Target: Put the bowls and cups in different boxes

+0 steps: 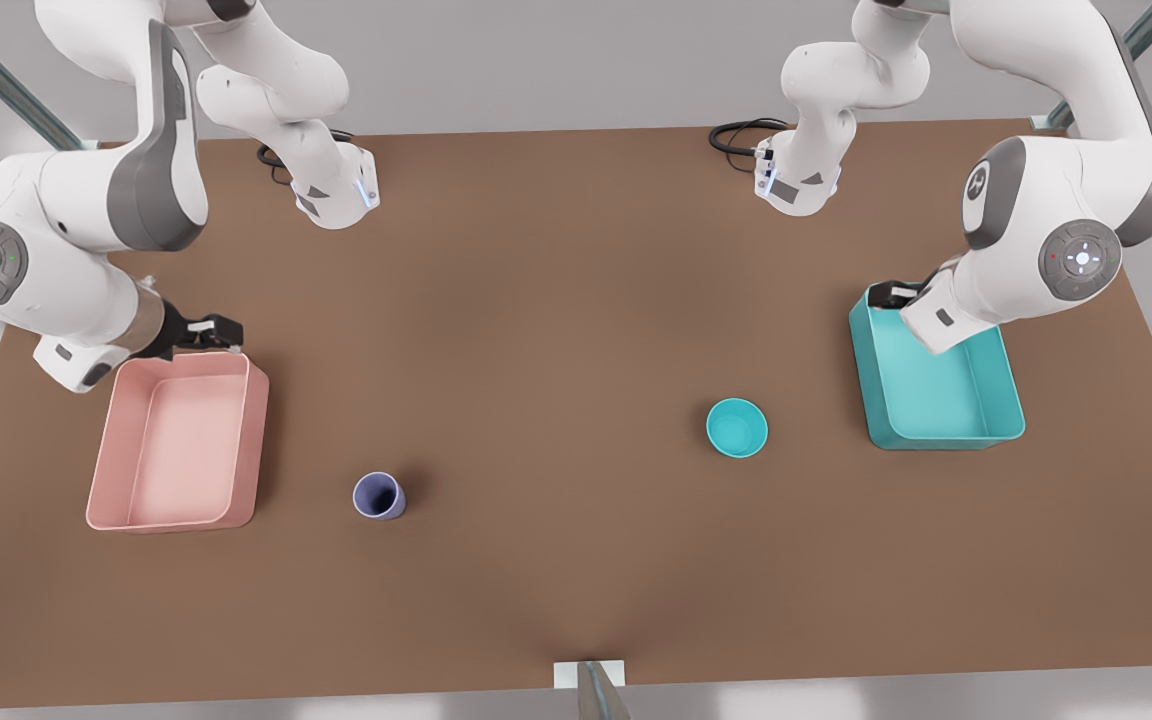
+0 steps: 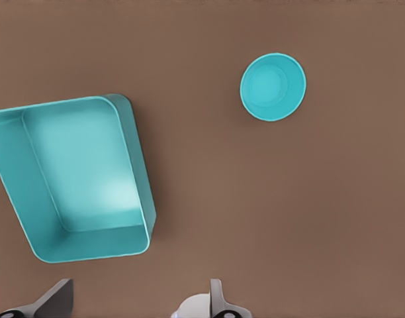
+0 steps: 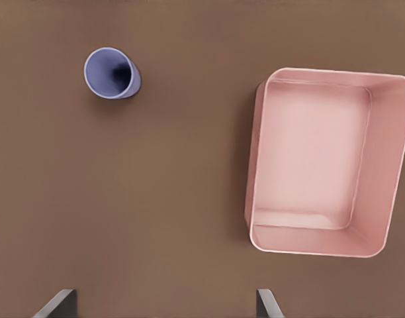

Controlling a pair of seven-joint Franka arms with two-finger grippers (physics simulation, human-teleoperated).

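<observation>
A small teal bowl [image 1: 736, 427] [image 2: 273, 87] stands upright on the brown table, apart from the teal box [image 1: 936, 385] [image 2: 77, 179] at the front view's right. My left gripper [image 1: 888, 296] [image 2: 136, 306] hovers over that box's far end, open and holding nothing. The periwinkle cup [image 1: 379, 495] [image 3: 111, 73] stands near the pink box [image 1: 181, 442] [image 3: 325, 162] at the front view's left. Above the pink box's far edge hangs my right gripper [image 1: 212, 331] [image 3: 163, 308], open with nothing between its fingers. Both boxes hold nothing.
The brown table [image 1: 556, 300] stretches wide between the two boxes. Both arm bases [image 1: 336, 195] [image 1: 796, 180] with black cables sit at the far edge. A small bracket [image 1: 591, 675] marks the near edge.
</observation>
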